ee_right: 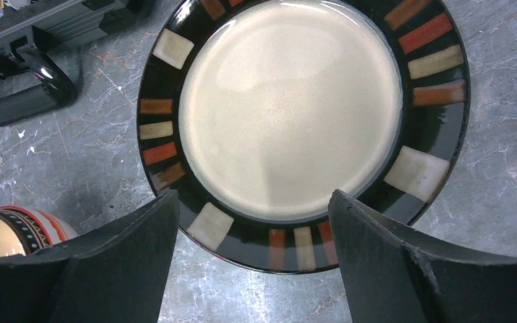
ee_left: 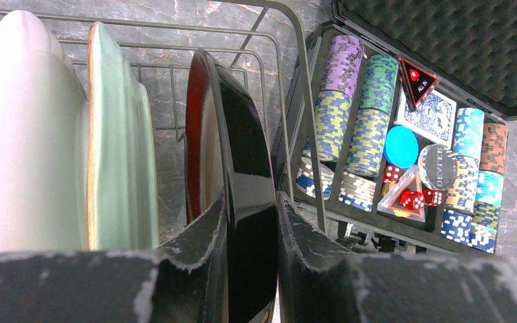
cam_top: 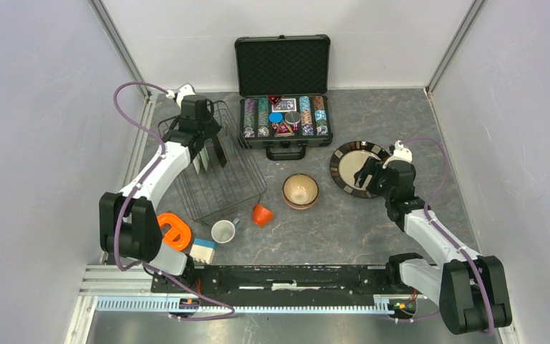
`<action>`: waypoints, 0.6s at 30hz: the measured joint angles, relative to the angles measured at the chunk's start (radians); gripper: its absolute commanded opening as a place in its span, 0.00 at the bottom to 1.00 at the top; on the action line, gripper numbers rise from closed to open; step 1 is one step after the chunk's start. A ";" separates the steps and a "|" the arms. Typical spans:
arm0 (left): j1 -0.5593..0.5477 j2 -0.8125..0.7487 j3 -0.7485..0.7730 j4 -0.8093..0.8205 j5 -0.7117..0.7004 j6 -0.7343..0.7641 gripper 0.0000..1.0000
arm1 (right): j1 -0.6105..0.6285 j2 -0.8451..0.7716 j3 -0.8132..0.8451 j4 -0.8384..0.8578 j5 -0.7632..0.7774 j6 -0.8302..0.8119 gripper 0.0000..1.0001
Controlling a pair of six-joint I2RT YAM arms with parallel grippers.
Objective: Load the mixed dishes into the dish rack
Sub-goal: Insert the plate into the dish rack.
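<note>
The black wire dish rack [cam_top: 222,183] stands at the left. Inside it, on edge, are a white plate [ee_left: 20,134], a teal plate [ee_left: 118,148] and a dark glossy plate [ee_left: 242,148]. My left gripper [cam_top: 205,147] [ee_left: 252,215] reaches into the rack and is shut on the dark plate's rim. A second dark-rimmed beige plate [cam_top: 354,168] [ee_right: 289,108] lies flat at the right. My right gripper [cam_top: 367,175] [ee_right: 254,198] hovers open over its near rim, not touching it. On the table lie the tan bowl [cam_top: 301,191] [ee_right: 10,232], an orange cup [cam_top: 261,214] and a white cup [cam_top: 223,231].
An open black case of poker chips [cam_top: 283,118] [ee_left: 404,134] sits to the right of the rack's back end, close beside it. An orange ring toy [cam_top: 174,231] and a white-and-blue block [cam_top: 202,249] lie near the left arm's base. Grey walls enclose the table.
</note>
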 measured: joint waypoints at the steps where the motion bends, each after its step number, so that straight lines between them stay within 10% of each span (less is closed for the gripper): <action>1: 0.003 0.000 0.000 0.000 0.005 0.000 0.16 | 0.000 0.001 0.000 -0.001 0.000 0.000 0.85; 18: 0.028 0.001 0.005 0.017 0.037 0.021 0.43 | 0.000 0.003 0.000 -0.003 -0.002 0.000 0.85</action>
